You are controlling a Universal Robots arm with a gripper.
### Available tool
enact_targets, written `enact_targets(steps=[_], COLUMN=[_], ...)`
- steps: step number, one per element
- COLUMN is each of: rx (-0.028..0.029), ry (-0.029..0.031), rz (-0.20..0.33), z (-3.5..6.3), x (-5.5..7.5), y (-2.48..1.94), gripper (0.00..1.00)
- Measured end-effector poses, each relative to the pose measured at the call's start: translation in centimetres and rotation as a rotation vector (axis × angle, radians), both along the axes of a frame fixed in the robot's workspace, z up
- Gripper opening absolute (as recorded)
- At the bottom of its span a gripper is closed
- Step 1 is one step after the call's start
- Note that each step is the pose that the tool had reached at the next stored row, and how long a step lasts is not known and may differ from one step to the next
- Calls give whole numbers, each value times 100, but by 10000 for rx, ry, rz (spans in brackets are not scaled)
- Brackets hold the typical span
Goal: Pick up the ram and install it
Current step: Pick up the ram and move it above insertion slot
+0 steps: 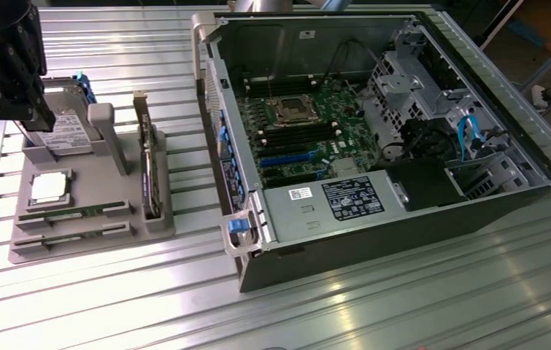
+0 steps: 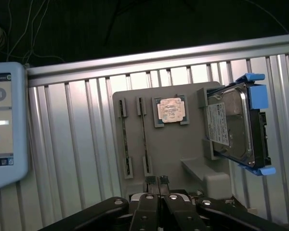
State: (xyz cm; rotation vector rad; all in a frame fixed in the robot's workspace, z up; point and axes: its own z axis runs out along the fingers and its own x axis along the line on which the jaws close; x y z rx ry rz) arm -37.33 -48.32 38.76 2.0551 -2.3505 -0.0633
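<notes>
gripper (image 1: pixel 36 117) (image 2: pixel 157 180) is closed, fingertips pressed together with nothing between them, hanging over the hard-drive end of the tray (image 1: pixel 90 244) (image 2: pixel 183 144). black jointed linkage, and its upper part is cut off at the frame corner in the exterior view. the tray is a matte grey moulded block with slots and pockets, sitting near the table (image 1: pixel 353 306) edge on the exterior view's left. the table is ribbed aluminium slats, shiny. the ram (image 1: pixel 66 214) (image 2: pixel 125 139) is seated edge-up in a narrow slot along the tray edge farthest from the hard drive: a thin green strip, chips too small to make out. a second stick (image 1: pixel 66 235) (image 2: pixel 144 137) lies in the parallel slot just beside it. square metal-lidded cpu (image 1: pixel 49 186) (image 2: pixel 170 109) lies flat in a pocket mid-tray. silver labelled hard drive (image 1: pixel 66 131) (image 2: pixel 231 125) with blue clips stands tilted in its cradle, partly hidden by the gripper in the exterior view. dark expansion card (image 1: pixel 149 168) stands upright along the tray's long edge nearest the case. open dark steel computer case (image 1: pixel 353 251) lies on its side, green motherboard (image 1: pixel 304 131) exposed. a light-framed screen (image 2: pixel 2 120) is cut off at the wrist frame's edge, text unreadable.
</notes>
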Motion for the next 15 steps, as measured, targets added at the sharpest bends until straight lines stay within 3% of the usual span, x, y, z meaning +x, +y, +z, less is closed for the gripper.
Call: enact_targets(steps=[8, 15], rx=[0, -1], ry=[0, 1], rz=[40, 65], z=[-117, -141], x=[0, 0], y=[-24, -30], gripper=[11, 11])
